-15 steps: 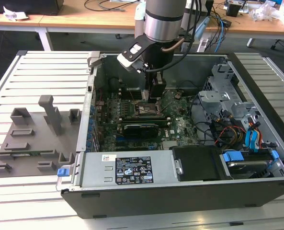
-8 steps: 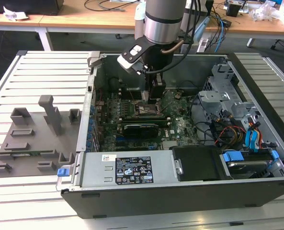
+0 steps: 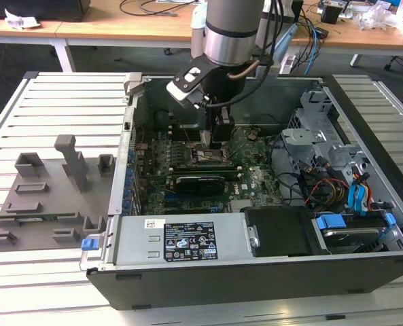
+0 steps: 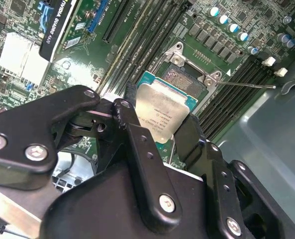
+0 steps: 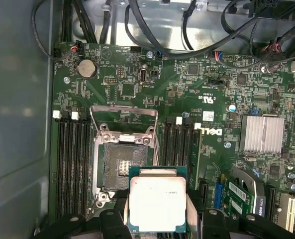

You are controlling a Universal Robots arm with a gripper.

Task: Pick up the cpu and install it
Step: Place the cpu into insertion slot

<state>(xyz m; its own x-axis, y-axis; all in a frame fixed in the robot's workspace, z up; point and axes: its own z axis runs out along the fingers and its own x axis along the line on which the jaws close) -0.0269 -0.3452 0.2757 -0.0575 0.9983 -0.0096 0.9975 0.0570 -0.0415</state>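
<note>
The cpu (image 4: 162, 112) (image 5: 157, 201), a flat square chip with a silvery top and green rim, sits pinched between my black fingers (image 4: 132, 127) in both wrist views. My gripper (image 4: 160, 130) (image 5: 157, 211) is shut on it by two opposite edges. It hangs just above the motherboard, beside the open socket (image 5: 121, 167) (image 4: 187, 79), whose metal load frame (image 5: 123, 119) is flipped up. In the exterior view my gripper (image 3: 215, 139) reaches down into the open computer case (image 3: 187, 238), over the socket area (image 3: 211, 157).
Memory slots (image 5: 72, 164) flank the socket on both sides. A graphics card (image 3: 200, 182) lies just in front of it. A drive cage with cables (image 3: 317, 136) fills the case at the exterior view's right. Grey fixture blocks (image 3: 51, 190) stand on the slatted table at the left.
</note>
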